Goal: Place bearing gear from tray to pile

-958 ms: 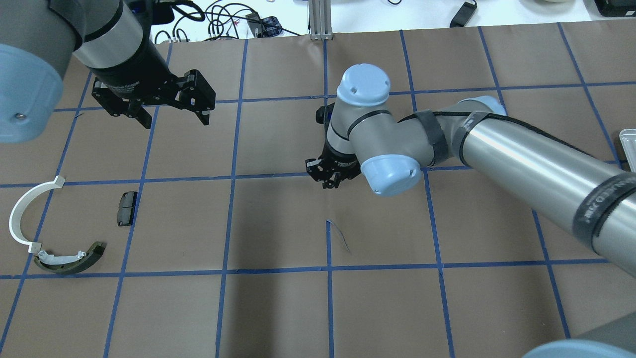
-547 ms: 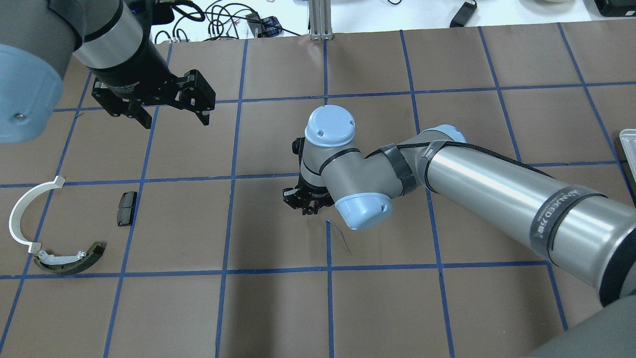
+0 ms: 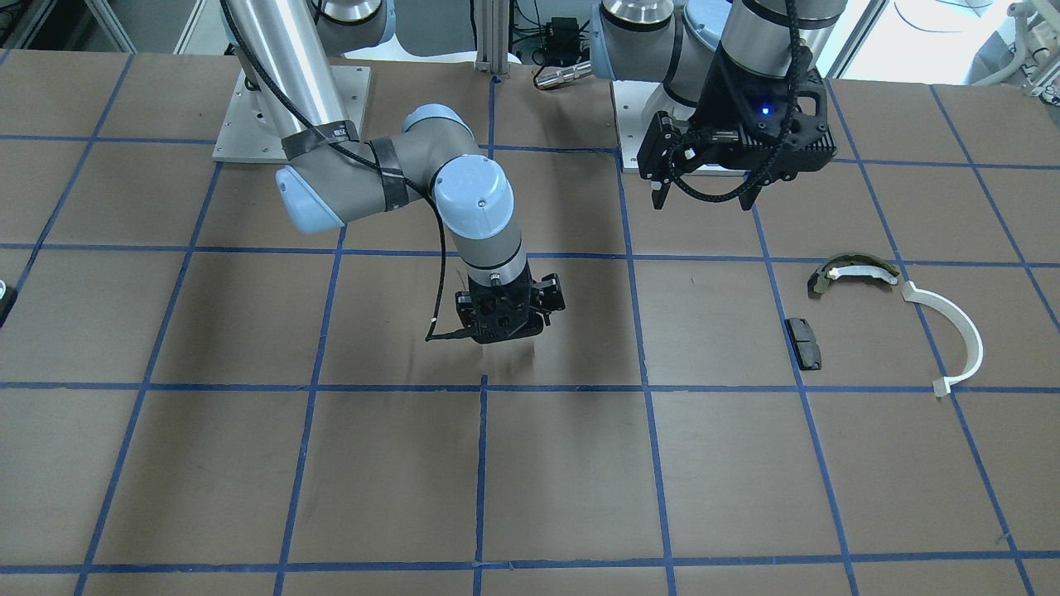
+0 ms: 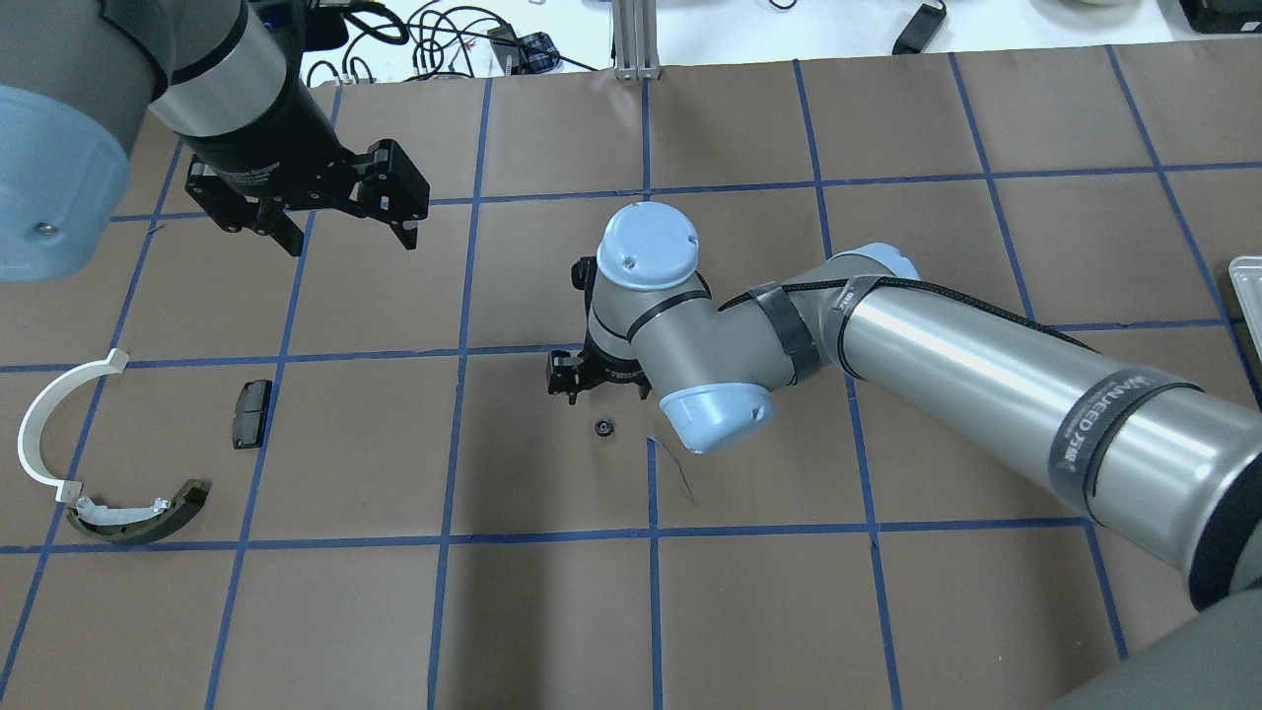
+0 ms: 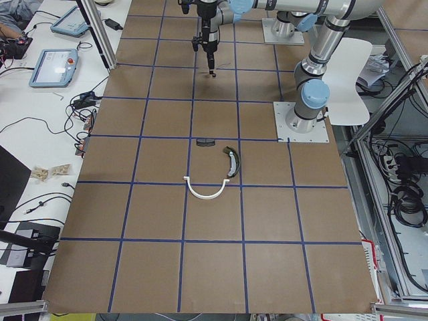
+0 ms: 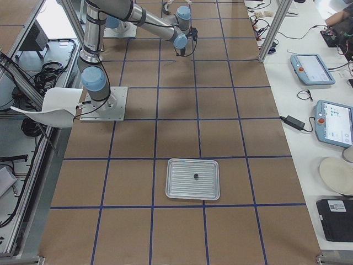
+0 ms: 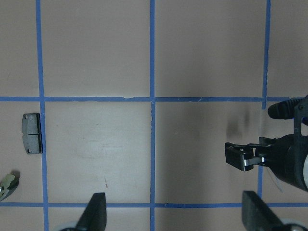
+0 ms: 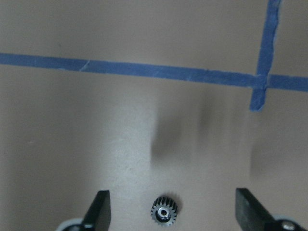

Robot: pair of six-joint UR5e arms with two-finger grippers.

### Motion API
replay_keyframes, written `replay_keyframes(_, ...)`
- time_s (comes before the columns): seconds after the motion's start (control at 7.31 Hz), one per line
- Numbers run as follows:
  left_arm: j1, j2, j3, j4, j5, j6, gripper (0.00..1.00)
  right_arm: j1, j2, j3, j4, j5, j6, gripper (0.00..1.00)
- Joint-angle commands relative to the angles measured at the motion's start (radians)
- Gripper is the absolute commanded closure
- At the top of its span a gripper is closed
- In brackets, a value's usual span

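The bearing gear (image 4: 603, 427), small, dark and toothed, lies flat on the brown paper at mid table. In the right wrist view it (image 8: 164, 210) sits between the spread fingers. My right gripper (image 4: 582, 378) is open and empty just above and beyond it. The pile lies far to the left: a white arc (image 4: 35, 424), an olive brake shoe (image 4: 138, 518) and a black pad (image 4: 251, 412). My left gripper (image 4: 352, 242) is open and empty, high above the table beyond the pile. The tray (image 6: 193, 178) stands at the right end.
Another small dark part (image 6: 196, 176) sits in the tray. The tray's edge (image 4: 1247, 296) shows at the overhead view's right border. Blue tape lines grid the paper. Cables lie past the table's far edge (image 4: 444, 39).
My right gripper moved left and toward the near side, opened and drew back a little. The gear, unseen before, now lies on the paper.
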State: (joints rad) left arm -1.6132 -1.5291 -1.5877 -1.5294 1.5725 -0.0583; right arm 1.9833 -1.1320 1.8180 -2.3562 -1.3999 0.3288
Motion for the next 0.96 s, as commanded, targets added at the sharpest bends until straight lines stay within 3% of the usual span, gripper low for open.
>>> replay_keyframes(0.0,-0.001,0.0,0.0,0.0,0.0,0.0,0.0,-0.146,-0.04,-0.031,0.065,-0.025,-0.133,0.0)
replay_keyframes(0.55,-0.03,-0.081,-0.026,0.012,-0.041,-0.052,0.0,-0.546,-0.195,-0.031,0.335,-0.057,-0.435,0.0)
replay_keyframes(0.82,-0.141,-0.191,-0.041,0.114,-0.043,-0.174,0.0,-0.719,-0.233,-0.028,0.385,-0.182,-0.608,0.0)
